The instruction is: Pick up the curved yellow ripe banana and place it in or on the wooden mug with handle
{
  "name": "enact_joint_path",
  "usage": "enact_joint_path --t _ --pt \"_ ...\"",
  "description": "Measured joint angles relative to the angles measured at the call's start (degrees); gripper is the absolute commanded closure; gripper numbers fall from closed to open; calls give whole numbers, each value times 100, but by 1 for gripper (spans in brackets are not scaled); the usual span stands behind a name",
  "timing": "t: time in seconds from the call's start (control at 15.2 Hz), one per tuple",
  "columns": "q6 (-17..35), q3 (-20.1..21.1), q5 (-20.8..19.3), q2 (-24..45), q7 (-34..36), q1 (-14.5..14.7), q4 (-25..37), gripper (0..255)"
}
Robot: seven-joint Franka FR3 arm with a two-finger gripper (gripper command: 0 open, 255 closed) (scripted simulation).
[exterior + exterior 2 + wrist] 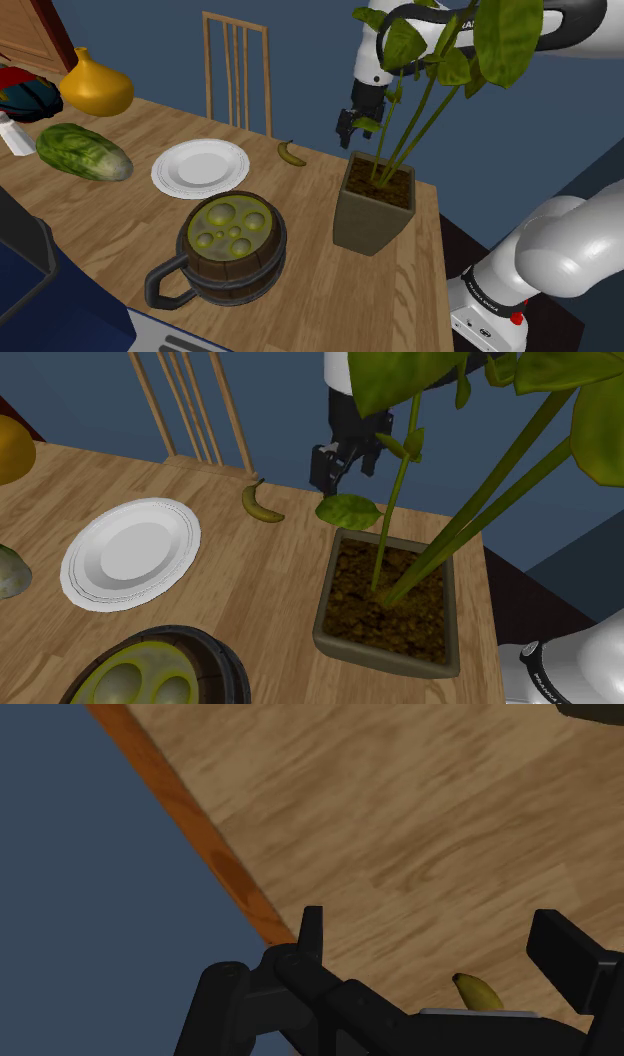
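I record the layout on the table from the shoulder view, with the plate as dial centre. Banana lies at 3 o'clock, near the far edge. Mug stands at 5 o'clock, just beside the plate. Plant pot between 3 and 4 o'clock, well apart. Vegetable at 9 o'clock. Chair behind the table at 1 o'clock. Gripper hangs at the banana's 2 o'clock.

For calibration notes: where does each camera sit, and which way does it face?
Shoulder view: off to one side of the robot, looking down over the table; white arm shows.
Second exterior view: nearer, looking down at plate, plant pot; black fingers show.
Wrist view: on the hand, looking down at the table edge; open fingers show.
All three share the banana.
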Motion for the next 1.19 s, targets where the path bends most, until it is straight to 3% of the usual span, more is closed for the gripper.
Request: enact_joint_path --t 0.46,0.92,1.19 --pt "587 314 -338 1438 593 148 1010 0" --pt "683 427 -866 2970 1171 438 2549 0" --pt "818 419 -960 3245 1259 501 2696 0"
